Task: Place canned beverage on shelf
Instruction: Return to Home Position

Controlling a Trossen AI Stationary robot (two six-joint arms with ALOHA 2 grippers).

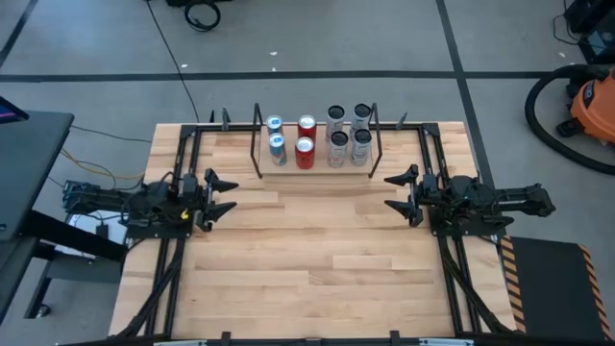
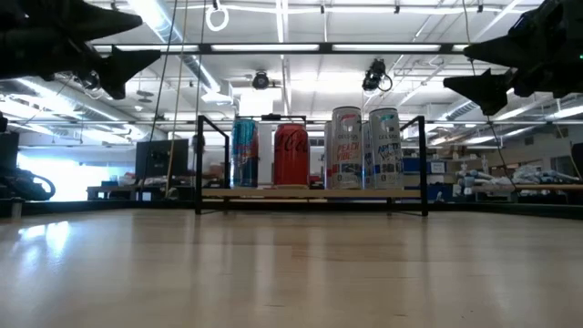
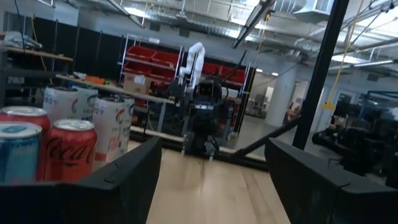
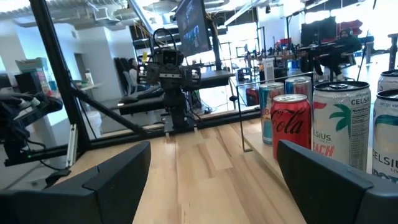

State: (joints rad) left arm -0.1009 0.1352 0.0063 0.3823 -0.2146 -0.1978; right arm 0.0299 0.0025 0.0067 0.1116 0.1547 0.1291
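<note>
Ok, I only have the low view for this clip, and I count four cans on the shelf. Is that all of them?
Observer: No, eight. From above, a back row hides behind those on the shelf: a second blue can, a second red can, two more silver cans.
Operator: Either pincer holding anything?
Observer: No. The left pincer and right pincer are both open and empty.
Operator: Close to the shelf?
Observer: Apart from it, one off each front corner, tips pointing at each other.
</note>
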